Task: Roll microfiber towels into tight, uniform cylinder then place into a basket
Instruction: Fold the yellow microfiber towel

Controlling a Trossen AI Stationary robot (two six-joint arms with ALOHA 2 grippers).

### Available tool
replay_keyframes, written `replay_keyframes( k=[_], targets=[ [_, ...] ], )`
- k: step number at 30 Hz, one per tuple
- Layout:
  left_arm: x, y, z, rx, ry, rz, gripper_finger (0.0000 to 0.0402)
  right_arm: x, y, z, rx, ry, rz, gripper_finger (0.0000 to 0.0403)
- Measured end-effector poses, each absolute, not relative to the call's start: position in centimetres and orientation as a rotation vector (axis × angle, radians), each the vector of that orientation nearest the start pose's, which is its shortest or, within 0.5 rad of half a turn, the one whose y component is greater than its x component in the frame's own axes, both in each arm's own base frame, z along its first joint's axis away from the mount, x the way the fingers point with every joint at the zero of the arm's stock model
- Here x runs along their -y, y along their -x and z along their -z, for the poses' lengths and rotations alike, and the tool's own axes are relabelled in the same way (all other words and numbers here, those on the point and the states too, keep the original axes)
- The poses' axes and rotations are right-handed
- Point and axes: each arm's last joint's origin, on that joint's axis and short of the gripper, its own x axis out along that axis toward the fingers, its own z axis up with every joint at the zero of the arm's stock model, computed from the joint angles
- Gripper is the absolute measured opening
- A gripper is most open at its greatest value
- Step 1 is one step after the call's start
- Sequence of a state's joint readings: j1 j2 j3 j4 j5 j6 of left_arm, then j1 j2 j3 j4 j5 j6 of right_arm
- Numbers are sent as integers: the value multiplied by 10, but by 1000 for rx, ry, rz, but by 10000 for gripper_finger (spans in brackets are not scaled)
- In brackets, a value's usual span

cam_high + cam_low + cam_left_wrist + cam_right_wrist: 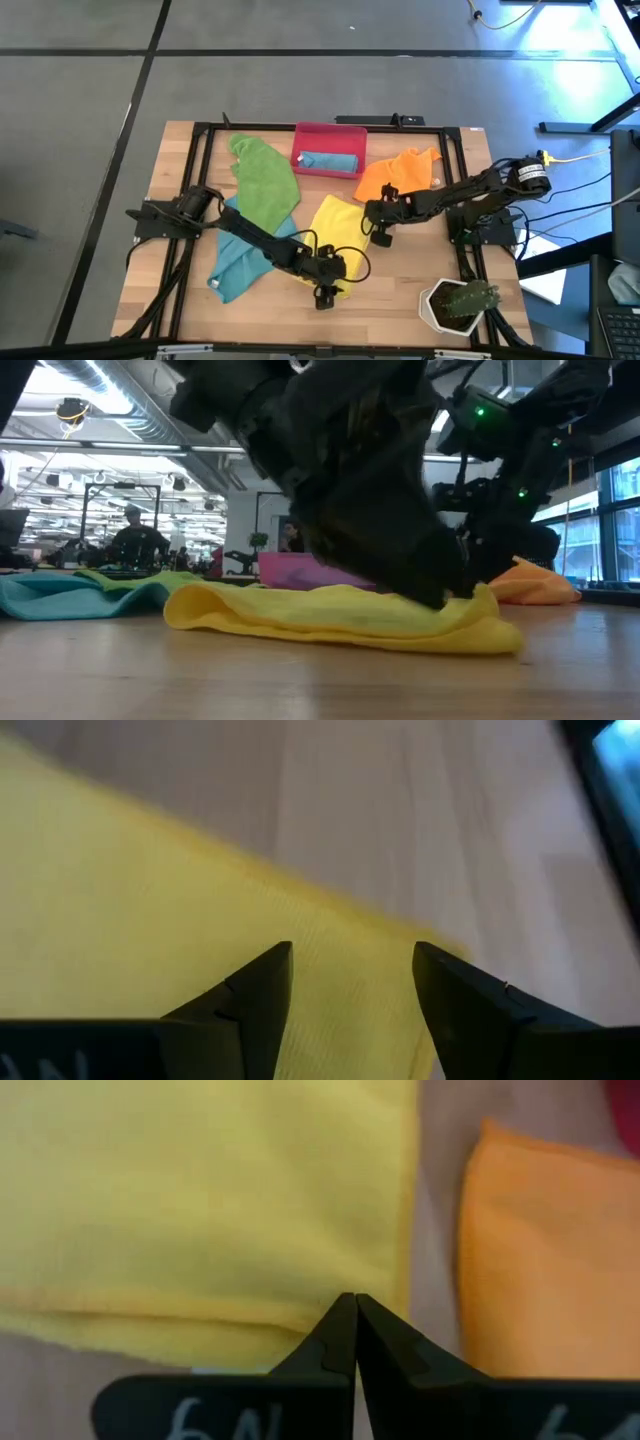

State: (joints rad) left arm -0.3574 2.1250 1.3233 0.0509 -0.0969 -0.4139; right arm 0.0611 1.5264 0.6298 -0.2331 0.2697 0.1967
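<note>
A yellow towel (335, 228) lies mostly flat, folded over, at the table's middle. My left gripper (352, 960) stands open over its near end, slanting down, with the cloth's edge between the fingers. My right gripper (347, 1302) is shut, its tips down at the towel's far right corner. A green towel (265, 175) and a teal towel (235, 262) lie overlapping at the left. An orange towel (398, 172) sits crumpled at the far right. The red-pink basket (330, 132) at the far edge holds a rolled teal towel (328, 161). My left gripper comes slanting down onto the yellow towel's near end (330, 925) with open fingers. In the low view its tip meets the cloth (470, 610), which lies on the table; nothing is pinched. My right gripper's shut tips sit at the towel's corner (330, 1270); whether they touch, I cannot tell.
A white pot with a plant (458, 303) stands at the near right corner. A black frame (205, 135) runs around the wooden table. Bare wood lies along the near edge between the teal towel and the pot.
</note>
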Motion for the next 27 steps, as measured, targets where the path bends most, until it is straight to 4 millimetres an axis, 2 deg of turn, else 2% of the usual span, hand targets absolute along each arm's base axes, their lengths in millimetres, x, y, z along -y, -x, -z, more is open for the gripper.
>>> replay_keyframes(
  k=[5, 8, 13, 17, 21, 27],
  targets=[
    [146, -419, -135, -736, 199, 108, 200, -6, -249, -135, -1191, 6, 281, 12],
    [144, -419, -139, -727, 195, 107, 200, -13, -248, -144, -1247, 14, 274, 12],
    [146, -416, -149, -727, 180, 122, 200, -36, -249, -170, -1143, 34, 190, 12],
    [148, -404, -172, -751, 134, 99, 200, -53, -242, -186, -1065, 4, 132, 12],
    [149, -383, -185, -832, 21, -46, 200, -71, -238, -186, -1057, -42, 88, 12],
    [157, -349, -182, -1032, 11, -215, 200, -106, -245, -185, -894, -208, -169, 12]
  ],
)
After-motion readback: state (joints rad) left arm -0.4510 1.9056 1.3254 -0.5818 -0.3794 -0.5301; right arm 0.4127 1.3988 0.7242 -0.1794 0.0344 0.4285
